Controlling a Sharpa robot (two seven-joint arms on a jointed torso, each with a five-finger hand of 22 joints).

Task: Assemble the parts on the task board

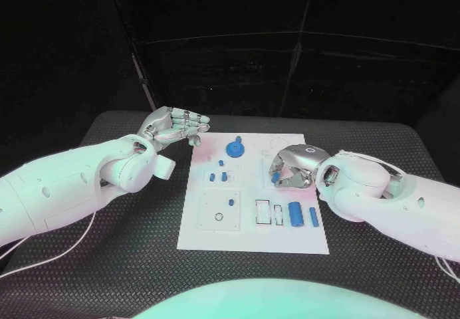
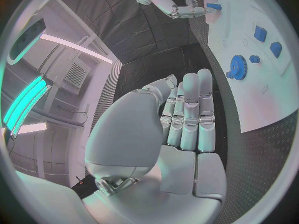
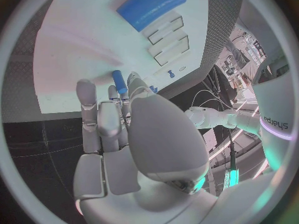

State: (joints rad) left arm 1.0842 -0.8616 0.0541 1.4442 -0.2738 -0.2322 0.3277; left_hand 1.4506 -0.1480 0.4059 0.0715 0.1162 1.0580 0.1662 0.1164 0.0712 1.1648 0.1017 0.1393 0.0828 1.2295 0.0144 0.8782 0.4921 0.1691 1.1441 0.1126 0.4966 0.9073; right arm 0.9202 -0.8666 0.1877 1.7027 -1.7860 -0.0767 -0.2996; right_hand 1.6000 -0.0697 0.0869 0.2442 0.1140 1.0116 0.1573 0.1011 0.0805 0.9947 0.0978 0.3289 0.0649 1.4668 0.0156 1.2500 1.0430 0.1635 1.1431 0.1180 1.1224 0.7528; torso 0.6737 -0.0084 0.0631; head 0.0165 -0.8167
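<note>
Silver right hand (image 1: 290, 169) pinches smooth blue cylindrical peg (image 3: 119, 81) over flat white board (image 1: 251, 226)

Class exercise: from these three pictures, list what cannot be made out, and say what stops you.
- Head view: the blue piece under the right robot hand is mostly covered by its fingers.
- Head view: small blue parts on the task board are too small to identify.

Two glossy white rounded arms, each ending in a silver segmented left hand (image 1: 176, 125) and right hand (image 1: 292, 167); thin white cables trail alongside.
</note>
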